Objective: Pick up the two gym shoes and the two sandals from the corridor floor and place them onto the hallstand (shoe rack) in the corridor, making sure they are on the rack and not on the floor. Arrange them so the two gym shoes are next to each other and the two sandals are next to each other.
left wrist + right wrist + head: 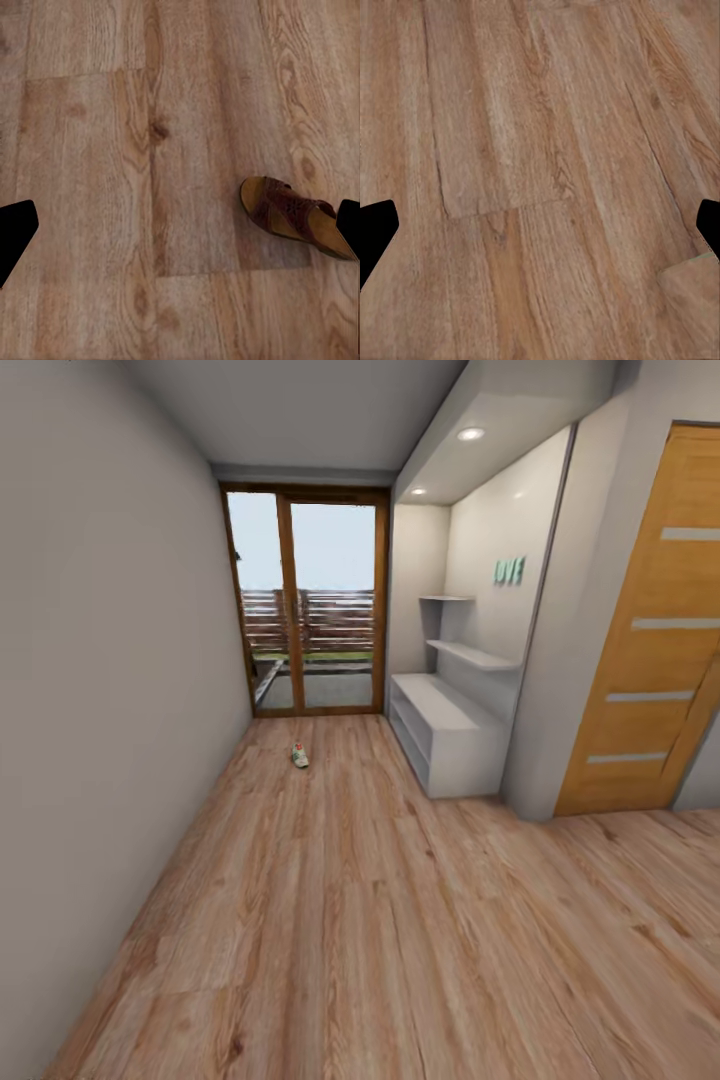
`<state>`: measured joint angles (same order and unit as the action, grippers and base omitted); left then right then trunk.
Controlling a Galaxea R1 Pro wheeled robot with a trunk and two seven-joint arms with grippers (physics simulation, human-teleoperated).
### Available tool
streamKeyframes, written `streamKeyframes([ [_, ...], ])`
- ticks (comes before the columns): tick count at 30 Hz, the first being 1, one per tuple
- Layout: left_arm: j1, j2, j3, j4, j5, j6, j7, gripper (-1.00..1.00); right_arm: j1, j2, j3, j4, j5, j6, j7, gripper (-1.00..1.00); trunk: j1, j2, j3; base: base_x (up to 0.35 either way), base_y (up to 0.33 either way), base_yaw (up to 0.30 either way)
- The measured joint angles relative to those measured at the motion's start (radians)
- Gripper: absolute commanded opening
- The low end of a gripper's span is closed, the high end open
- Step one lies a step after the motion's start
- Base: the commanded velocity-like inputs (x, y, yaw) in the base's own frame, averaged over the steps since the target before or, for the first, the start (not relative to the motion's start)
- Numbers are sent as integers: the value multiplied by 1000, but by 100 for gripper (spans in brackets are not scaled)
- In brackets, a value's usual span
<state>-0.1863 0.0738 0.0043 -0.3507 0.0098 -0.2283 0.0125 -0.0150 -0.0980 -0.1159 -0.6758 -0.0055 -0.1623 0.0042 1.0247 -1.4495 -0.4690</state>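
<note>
Head view looks down a corridor of wood-grain plank floor (360, 920) toward a glazed wooden door (305, 600) at the far end. One gym shoe (299, 755) lies on the floor near that door, well apart from the hallstand (445, 730). The hallstand stands against the right wall in an alcove, with two staggered wall shelves (470, 653) above it. A wooden door (655, 650) fills the right side.

Left wrist view shows the left gripper (180, 232) with its two dark fingertips (16, 229) wide apart over the planks, holding nothing; a brown sandal (296, 217) lies flat on the floor just beside one fingertip.

Right wrist view shows the right gripper (540, 232), fingertips (375, 229) likewise spread apart, over bare planks.
</note>
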Motion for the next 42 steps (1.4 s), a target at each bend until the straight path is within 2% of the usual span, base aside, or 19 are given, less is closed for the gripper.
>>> streamKeyframes([
  [17,0,-1,0,0,0,0,0,100,0,0,0,0,0,0,0,100,0,0,0,163,-290,277],
  [29,0,-2,0,-1,1,0,0,100,0,1,0,-1,0,0,0,100,0,0,0,25,-320,266],
  [38,0,-1,1,-1,1,0,0,100,0,0,0,-3,0,0,0,100,0,0,0,2,-321,78],
  [42,0,0,14,-2,0,0,0,100,0,1,0,-3,0,0,0,100,0,0,0,0,-151,7],
])
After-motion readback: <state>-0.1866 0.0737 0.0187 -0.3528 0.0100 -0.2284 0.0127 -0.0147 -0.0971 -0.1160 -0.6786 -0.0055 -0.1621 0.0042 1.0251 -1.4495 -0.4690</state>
